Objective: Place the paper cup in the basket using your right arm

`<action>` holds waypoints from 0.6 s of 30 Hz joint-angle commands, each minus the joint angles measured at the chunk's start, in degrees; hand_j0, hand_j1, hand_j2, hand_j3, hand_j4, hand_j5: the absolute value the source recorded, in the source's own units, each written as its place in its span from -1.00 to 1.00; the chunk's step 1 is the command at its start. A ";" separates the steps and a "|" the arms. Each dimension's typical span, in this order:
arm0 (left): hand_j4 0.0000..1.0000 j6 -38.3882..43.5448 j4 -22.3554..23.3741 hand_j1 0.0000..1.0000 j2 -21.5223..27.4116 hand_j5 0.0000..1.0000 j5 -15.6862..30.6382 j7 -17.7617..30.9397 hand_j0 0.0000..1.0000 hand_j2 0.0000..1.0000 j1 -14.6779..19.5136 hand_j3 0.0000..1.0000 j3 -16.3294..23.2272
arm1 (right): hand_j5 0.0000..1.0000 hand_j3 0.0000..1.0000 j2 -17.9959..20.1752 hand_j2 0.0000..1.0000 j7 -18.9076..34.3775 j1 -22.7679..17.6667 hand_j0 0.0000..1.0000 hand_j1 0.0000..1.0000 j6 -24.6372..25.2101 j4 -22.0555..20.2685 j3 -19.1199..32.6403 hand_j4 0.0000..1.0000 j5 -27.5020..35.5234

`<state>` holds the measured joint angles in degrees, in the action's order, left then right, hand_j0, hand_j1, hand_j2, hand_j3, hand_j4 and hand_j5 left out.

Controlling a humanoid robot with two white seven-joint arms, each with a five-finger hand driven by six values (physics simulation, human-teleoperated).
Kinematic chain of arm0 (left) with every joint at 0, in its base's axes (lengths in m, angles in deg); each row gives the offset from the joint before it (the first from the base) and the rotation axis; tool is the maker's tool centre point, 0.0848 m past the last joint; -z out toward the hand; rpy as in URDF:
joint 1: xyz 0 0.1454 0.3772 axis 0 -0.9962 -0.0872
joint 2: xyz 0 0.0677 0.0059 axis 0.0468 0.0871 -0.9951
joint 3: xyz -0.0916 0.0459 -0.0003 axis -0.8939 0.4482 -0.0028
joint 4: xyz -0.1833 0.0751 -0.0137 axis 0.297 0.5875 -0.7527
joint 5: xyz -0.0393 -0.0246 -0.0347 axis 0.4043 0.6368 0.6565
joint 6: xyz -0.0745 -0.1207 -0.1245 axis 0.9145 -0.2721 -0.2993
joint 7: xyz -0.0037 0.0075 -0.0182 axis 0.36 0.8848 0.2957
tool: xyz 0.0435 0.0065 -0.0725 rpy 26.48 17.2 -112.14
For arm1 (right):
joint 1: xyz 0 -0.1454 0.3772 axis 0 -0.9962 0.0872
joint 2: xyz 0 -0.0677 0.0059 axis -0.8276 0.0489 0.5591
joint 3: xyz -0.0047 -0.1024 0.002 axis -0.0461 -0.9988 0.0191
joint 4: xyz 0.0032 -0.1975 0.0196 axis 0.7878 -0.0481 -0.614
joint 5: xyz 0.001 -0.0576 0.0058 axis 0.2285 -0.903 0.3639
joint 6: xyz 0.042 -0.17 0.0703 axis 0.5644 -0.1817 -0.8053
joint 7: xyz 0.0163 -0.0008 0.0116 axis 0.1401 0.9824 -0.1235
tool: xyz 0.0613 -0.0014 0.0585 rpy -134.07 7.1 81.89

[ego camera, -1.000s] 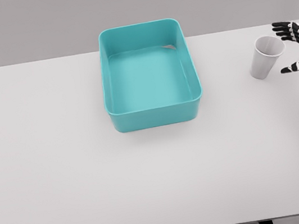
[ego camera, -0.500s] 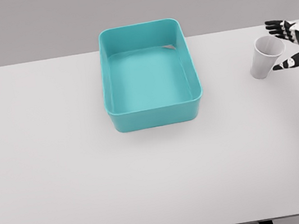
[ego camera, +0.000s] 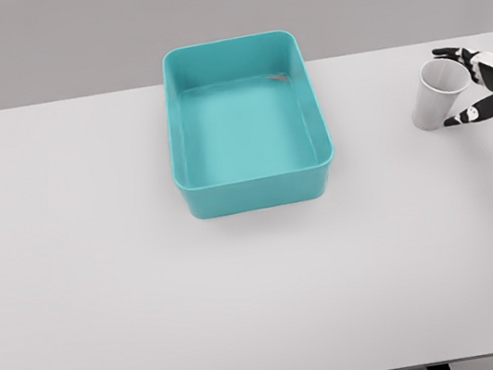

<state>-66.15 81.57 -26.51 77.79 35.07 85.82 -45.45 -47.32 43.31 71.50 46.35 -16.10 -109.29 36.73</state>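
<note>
Right hand (ego camera: 479, 84) crept left since last frame, fingers now bracketing paper cup (ego camera: 438, 93), spread apart, not clamped yet (fingertips near rim, thumb low by base). Cup stood upright, slightly tilted, near desk (ego camera: 261, 276) right edge. Teal basket (ego camera: 258, 191) sat well apart to left, centre-back of desk. Left arm out of view.
</note>
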 commanded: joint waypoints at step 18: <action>1.00 0.00 0.01 1.00 0.00 1.00 -0.01 0.00 1.00 1.00 0.00 1.00 0.00 | 1.00 1.00 -0.62 1.00 -0.01 0.26 1.00 1.00 0.06 -0.55 0.06 1.00 1.01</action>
<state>-66.15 81.57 -26.51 77.79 35.07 85.82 -45.45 -47.97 43.29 71.76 46.42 -16.61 -109.25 37.49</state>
